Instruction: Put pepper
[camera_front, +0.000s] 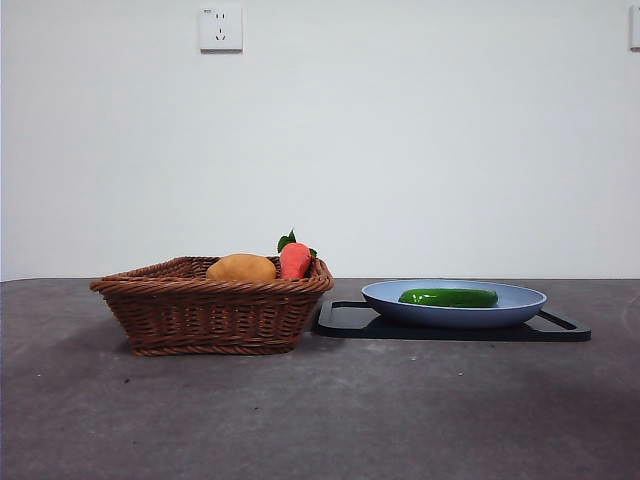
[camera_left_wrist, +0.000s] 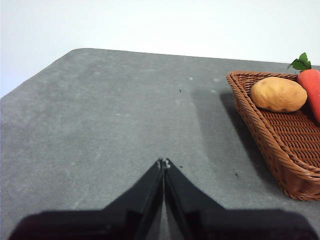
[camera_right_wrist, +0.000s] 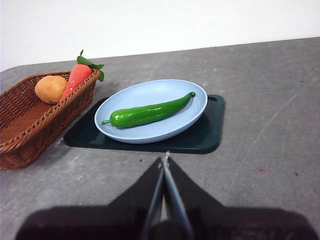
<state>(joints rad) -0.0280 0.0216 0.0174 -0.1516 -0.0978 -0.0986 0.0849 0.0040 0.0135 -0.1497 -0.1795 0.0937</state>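
Right gripper (camera_right_wrist: 164, 159), jaws pressed together on nothing, hangs above bare table just short of the black tray; left gripper (camera_left_wrist: 163, 164), likewise clenched and empty, hangs over open table beside the basket, so both arms appear to be waiting and neither shows in the front view. One grey table (camera_front: 400, 420) carries everything. On it stands one brown wicker basket (camera_front: 212, 315), its flared walls keeping loose, rounded produce from rolling off. Just beside the basket lies one flat black tray (camera_front: 350, 320) with handle slots, which seems to serve as a base for the dish. One shallow pale-blue plate (camera_front: 520, 300) rests on the tray. The pepper (camera_front: 448, 297), one in number, dark green and glossy, lies lengthwise across the middle of the plate, stalk end toward the basket, untouched by either gripper; it is exposed from above, so a grasp at mid-length looks feasible. Two items occupy the basket: one orange-red carrot (camera_front: 294, 261) with green leaves, propped against the wall nearest the tray, and one yellow-brown potato (camera_front: 241, 268) lying next to it. Judged from this layout, the pepper's transfer has not yet begun, and the right gripper is the nearer one to it.
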